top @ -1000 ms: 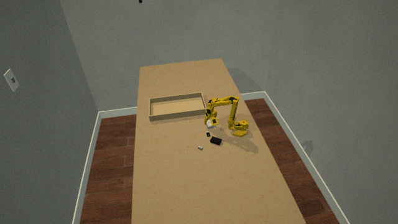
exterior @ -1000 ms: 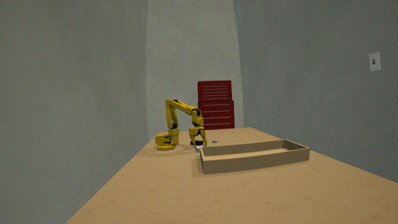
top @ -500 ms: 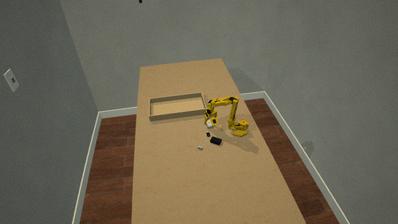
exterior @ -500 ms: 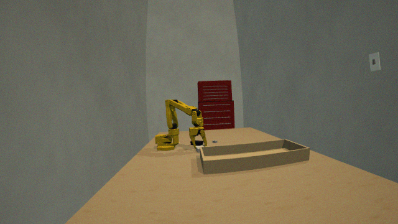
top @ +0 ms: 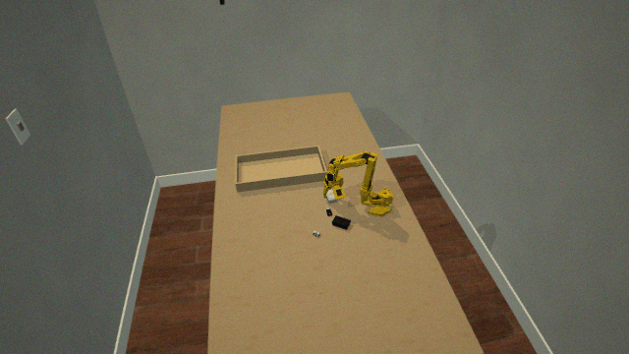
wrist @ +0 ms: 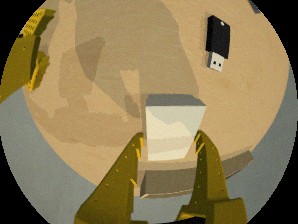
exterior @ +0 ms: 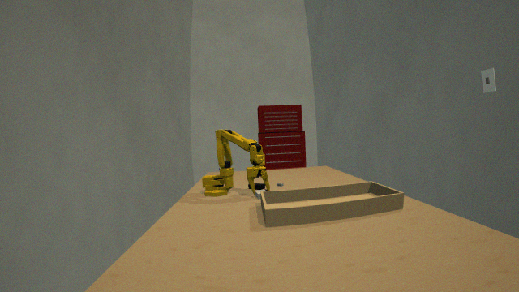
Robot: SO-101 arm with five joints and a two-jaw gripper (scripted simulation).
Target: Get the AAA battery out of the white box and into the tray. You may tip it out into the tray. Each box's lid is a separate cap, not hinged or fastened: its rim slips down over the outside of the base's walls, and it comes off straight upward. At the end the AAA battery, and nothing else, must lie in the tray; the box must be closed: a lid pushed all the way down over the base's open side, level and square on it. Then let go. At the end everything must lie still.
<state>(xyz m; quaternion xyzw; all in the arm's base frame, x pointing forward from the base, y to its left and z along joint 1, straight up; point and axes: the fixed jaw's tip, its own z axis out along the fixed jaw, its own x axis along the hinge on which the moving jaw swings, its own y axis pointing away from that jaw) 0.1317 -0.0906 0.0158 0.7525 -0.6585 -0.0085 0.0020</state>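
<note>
The white box (top: 332,195) stands closed on the table just right of the tray's near right corner. In the wrist view the box (wrist: 172,132) sits between my two yellow fingers. My gripper (wrist: 169,156) is lowered over it, its fingers astride the lid's sides and partly open, not clamped on it. In the exterior view the gripper (exterior: 258,188) points down at the table behind the tray's corner, and the box is partly visible there. The tray (top: 280,168) is an empty shallow brown box; it also shows in the exterior view (exterior: 330,201). The AAA battery is not visible.
A black USB stick (wrist: 218,43) lies on the table beyond the box, also seen in the top view (top: 328,212). A black box (top: 341,222) and a small grey object (top: 316,234) lie further out. The arm's base (top: 378,201) stands to the right. A red cabinet (exterior: 281,135) stands behind the table.
</note>
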